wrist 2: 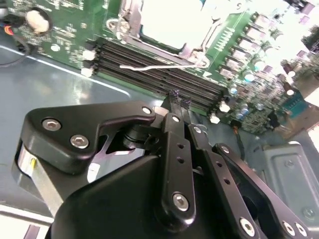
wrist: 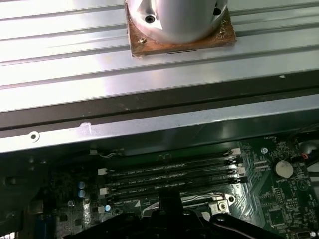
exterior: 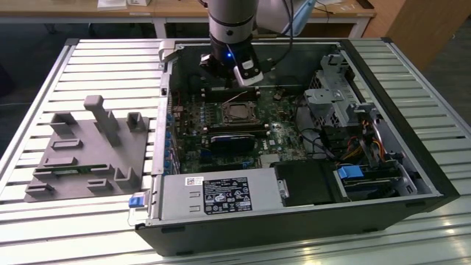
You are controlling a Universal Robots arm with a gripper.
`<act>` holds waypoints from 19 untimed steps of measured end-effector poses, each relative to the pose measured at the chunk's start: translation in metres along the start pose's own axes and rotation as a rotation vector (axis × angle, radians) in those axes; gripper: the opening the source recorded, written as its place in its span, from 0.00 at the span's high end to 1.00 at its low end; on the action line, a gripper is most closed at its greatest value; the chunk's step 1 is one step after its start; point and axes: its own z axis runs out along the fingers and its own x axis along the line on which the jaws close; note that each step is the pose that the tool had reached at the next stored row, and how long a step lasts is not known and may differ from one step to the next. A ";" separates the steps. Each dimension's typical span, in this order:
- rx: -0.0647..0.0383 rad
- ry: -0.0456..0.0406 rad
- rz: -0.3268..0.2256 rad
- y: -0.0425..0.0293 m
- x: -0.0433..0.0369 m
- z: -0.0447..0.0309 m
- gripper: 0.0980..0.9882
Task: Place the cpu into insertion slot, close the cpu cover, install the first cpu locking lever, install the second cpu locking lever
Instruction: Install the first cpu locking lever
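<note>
The gripper (wrist 2: 179,98) is hovering over the memory slots (wrist 2: 112,56), its fingers pressed together and empty. Just beyond its tips, the locking lever (wrist 2: 164,65) is lying along the slots, crosswise to the fingers. Past the lever, the cpu (wrist 2: 164,20) is sitting in the insertion slot (exterior: 226,112).

Count: one insertion slot (exterior: 237,112); four memory slots (wrist: 169,177) beside it; one power-supply box (exterior: 217,194); one grey fixture tray (exterior: 85,154).
</note>
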 end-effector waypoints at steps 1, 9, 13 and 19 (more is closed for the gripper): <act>-0.003 -0.0140 -0.004 -0.0002 0.0009 0.0001 1.00; -0.015 -0.0872 -0.026 -0.0024 0.0036 0.0044 1.00; -0.023 -0.0911 -0.009 -0.0041 0.0030 0.0095 1.00; -0.034 -0.0969 0.016 -0.0053 -0.0016 0.0159 1.00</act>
